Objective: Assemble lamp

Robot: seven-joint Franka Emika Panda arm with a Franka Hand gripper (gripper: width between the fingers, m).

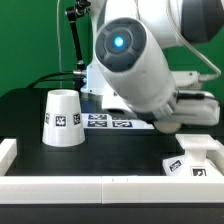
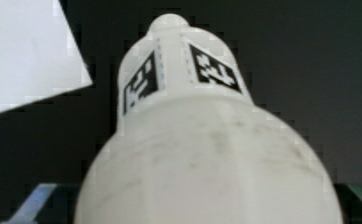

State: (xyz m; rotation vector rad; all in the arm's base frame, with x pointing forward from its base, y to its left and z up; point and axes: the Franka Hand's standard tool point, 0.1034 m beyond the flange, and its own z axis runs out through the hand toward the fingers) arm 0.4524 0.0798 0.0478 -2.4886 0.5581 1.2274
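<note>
White hard plastic, smooth and a little glossy, fills the wrist view: the bulb [image 2: 187, 120], its rounded narrow end pointing away from the camera and two square tags on its neck. Its broad end sits between the dark finger edges at the frame's lower corners, so the gripper [image 2: 192, 205] looks clenched on the bulb, holding it low over the black table [image 1: 22, 125]. A corner of the marker board [image 2: 18, 60] shows beyond it. In the exterior view the arm [image 1: 130, 60] hides most of the gripper and bulb. From the arm, the shade [image 1: 62, 118] stands upright at about nine o'clock, well apart. The base [image 1: 200, 155] lies at about four o'clock, near the front rail [image 1: 90, 185]. I judge the bulb light and stiff, unlikely to deform. Its curved, slick skin could twist or slip between flat pads, though. The safest hold is across the widest part of the body, squarely, leaving the mating end free. That end is in sight here. The shade should be light too, hollow and easy to tip. The base looks squat and steady.
</note>
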